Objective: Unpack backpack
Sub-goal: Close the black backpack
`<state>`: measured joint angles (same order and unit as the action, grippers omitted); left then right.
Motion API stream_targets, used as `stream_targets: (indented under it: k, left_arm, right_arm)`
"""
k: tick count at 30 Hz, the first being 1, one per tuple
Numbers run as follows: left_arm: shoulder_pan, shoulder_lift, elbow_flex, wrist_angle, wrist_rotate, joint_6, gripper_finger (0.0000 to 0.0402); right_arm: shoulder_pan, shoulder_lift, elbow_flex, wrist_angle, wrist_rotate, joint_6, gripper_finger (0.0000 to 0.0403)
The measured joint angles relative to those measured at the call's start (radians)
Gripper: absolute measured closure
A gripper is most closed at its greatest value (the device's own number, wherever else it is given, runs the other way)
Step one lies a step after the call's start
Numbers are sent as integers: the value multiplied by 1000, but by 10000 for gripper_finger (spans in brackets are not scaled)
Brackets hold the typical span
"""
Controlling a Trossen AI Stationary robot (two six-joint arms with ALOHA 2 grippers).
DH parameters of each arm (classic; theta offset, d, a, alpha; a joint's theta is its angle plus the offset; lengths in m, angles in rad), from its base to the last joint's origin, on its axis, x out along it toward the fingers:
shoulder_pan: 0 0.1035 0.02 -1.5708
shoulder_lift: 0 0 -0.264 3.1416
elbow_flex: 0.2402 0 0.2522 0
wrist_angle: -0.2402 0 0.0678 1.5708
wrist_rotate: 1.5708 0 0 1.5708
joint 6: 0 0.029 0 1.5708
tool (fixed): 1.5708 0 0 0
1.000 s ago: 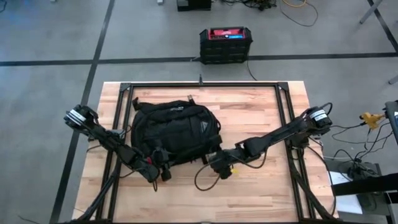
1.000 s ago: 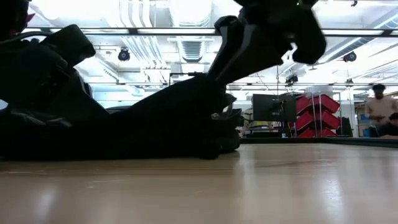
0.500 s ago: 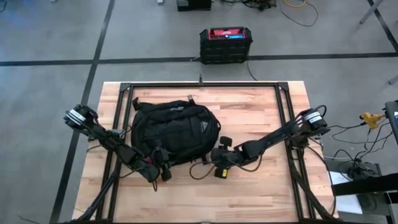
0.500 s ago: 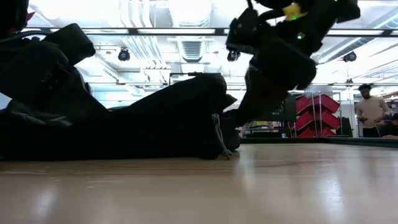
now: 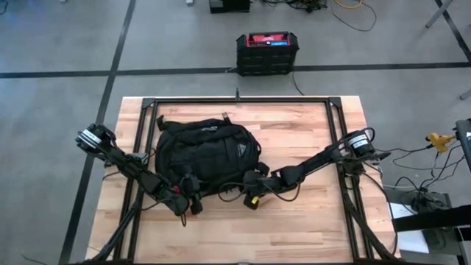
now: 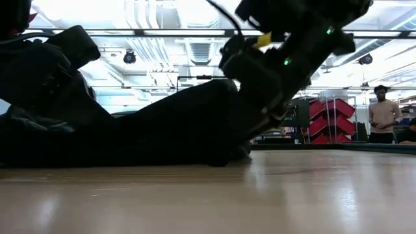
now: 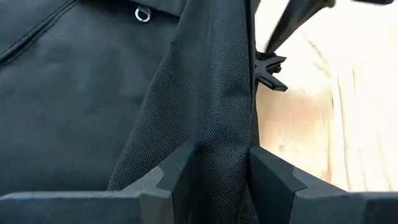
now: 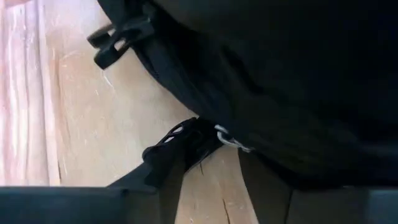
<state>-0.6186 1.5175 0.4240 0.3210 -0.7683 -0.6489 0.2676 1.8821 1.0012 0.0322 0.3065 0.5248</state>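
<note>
Two dark robot arms reach toward one large black backpack [image 5: 207, 156] that lies flat on a wooden table [image 5: 294, 228], toward its left and middle. From above, the bag is a rounded soft mound with a small pale logo [image 5: 240, 152] near its right side.

At the bag's lower left edge, the left gripper [image 7: 219, 171] is clamped on a fold of the bag's mesh-textured side fabric [image 7: 205, 99]; its two fingers [image 7: 171, 177] press the fabric from both sides. A black plastic buckle [image 7: 270, 71] lies on the wood just beside that fold.

At the bag's lower right edge, the right gripper [image 8: 208, 168] has its fingers spread, nothing caught between them. A small metal ring [image 8: 227, 138] and a dark webbing tab [image 8: 177, 140] sit just ahead of it, at the bag's hem, and a loose clip [image 8: 118, 40] lies on the wood nearby.

Seen from table height, the bag sags low and wide. It looks limp and likely to fold or slump when lifted, so a pinch of plain fabric would probably just stretch. Straps, webbing tabs and zip pulls seem the surest holds; one strap held firm should steady the bag while a zip is worked.
</note>
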Motion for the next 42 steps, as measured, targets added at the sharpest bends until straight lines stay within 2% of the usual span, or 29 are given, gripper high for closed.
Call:
stream_targets:
  k: [7, 10, 14, 18, 22, 26, 29, 33, 39, 42]
  left_arm:
    - [-14, 0, -2, -5, 0, 0, 283]
    - [-16, 0, -2, -6, 0, 0, 283]
    - [-16, 0, -2, -5, -4, 1, 283]
    - [-16, 0, -2, 0, -4, -6, 283]
    - [-17, 0, -2, 0, -3, -15, 283]
    - [-17, 0, -2, 2, -1, -15, 283]
    - [-17, 0, -1, 2, 0, -15, 283]
    - [-17, 0, -1, 3, 0, -16, 283]
    - [-18, 0, -1, 4, 0, -18, 283]
    - [-19, 1, -1, 3, 1, -17, 283]
  right_arm:
    - [10, -34, 0, -84, -23, -25, 378]
    - [24, -66, 3, -195, -52, -58, 398]
    - [37, -81, 2, -287, -48, -67, 376]
    - [35, -75, 2, -249, -20, -78, 309]
    - [35, -73, 2, -230, 100, -104, 235]
    - [25, -73, 2, -197, 119, -155, 199]
    - [18, -73, 2, -171, 112, -197, 198]
    - [2, -58, 2, -172, 85, -201, 218]
    - [-18, -3, 4, -149, 26, -185, 266]
    - [-18, 0, 6, -155, 25, -184, 311]
